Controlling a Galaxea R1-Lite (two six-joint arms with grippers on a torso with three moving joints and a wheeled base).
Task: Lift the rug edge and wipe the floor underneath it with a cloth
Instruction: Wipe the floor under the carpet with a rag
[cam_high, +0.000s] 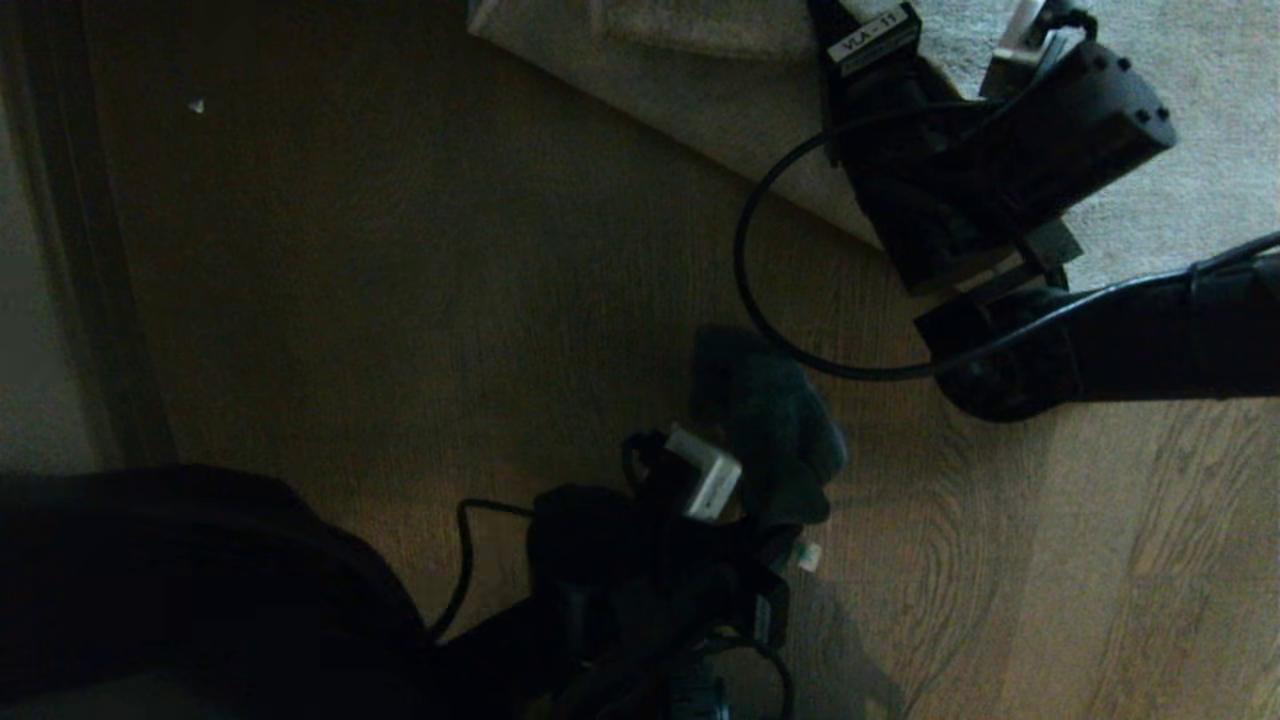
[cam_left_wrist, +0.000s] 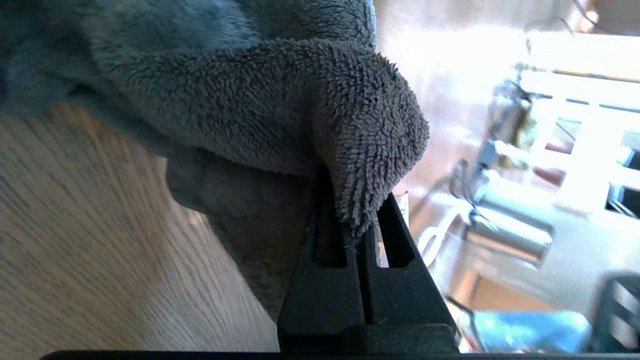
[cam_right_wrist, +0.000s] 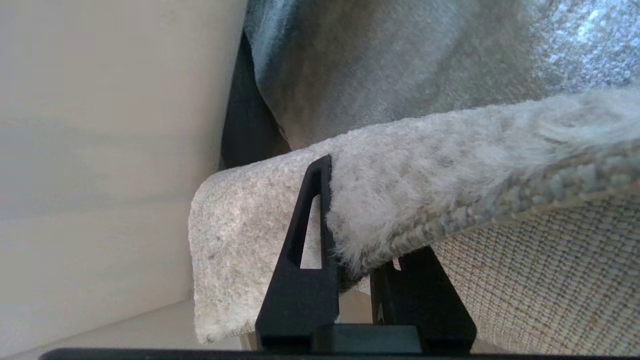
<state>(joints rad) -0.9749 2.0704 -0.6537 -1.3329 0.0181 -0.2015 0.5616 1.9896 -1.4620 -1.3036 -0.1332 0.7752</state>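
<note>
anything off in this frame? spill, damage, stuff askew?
Only the intended oddity: the right gripper pinches the rug edge, showing its woven underside. The left gripper grips the cloth over the floor. No spill or damage visible.

A white label (cam_high: 878, 38) on the black body of the right arm (cam_high: 930, 170), seen in the head view near the top of the frame, reads "VLA - 11" in dark letters; a small white tag (cam_high: 808, 556) on the cloth (cam_high: 775, 430) shows no writing that can be read; both wrist views carry no readable text, number or sign.
</note>
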